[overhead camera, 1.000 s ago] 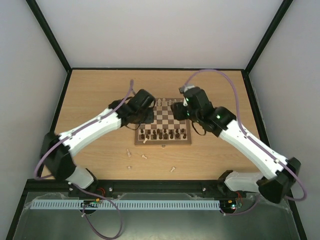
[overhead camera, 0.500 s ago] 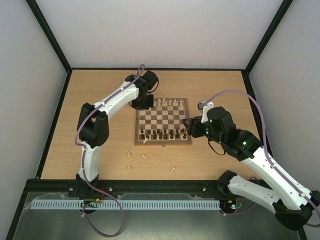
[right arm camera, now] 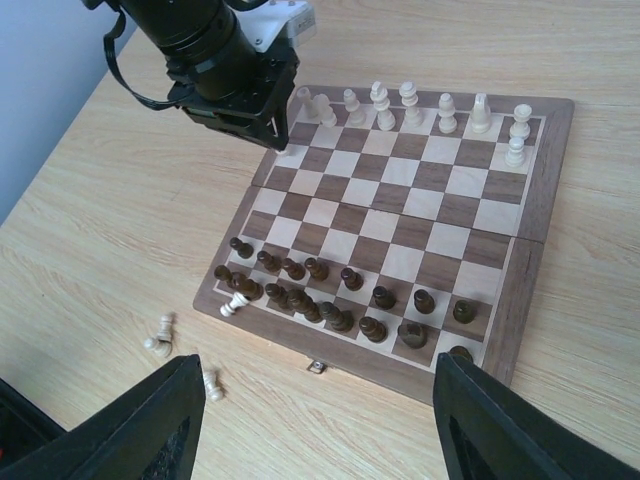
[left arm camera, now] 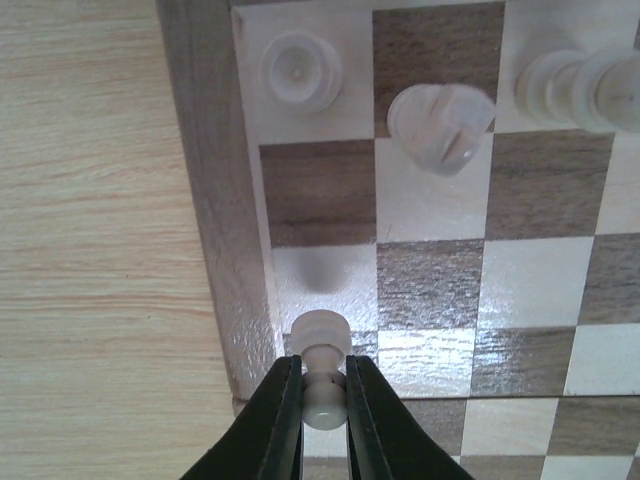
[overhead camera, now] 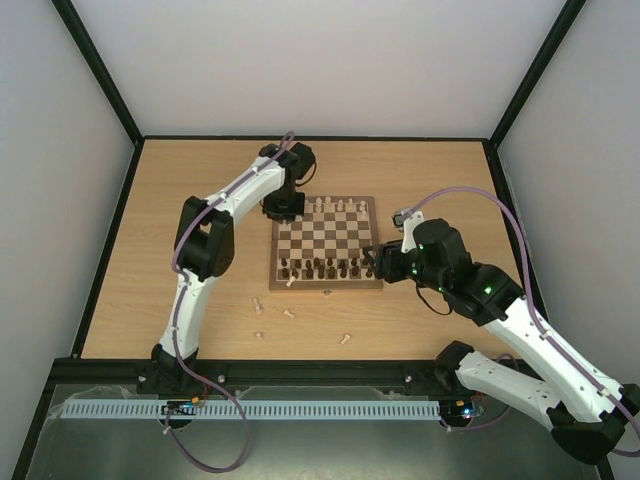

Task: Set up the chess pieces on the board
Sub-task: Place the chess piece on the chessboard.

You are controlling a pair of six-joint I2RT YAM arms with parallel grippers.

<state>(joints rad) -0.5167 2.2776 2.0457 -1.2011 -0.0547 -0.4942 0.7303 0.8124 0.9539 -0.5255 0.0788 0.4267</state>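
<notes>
left pincer (left arm camera: 322, 378): pressed onto one cream pawn (left arm camera: 322, 335), above the board (overhead camera: 325, 238) at its far-left corner
right pincer (overhead camera: 378, 262): spread, holding nothing, by the board's near-right edge
cream pieces (right arm camera: 381, 103): nine at the far end
loose on counter (overhead camera: 170, 200): four more

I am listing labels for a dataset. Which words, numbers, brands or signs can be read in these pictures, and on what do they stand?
None can be read.
The board has plain squares and a bare border, no letters or numbers.
The chess pieces, the left arm and the right arm show no legible marking.
</notes>
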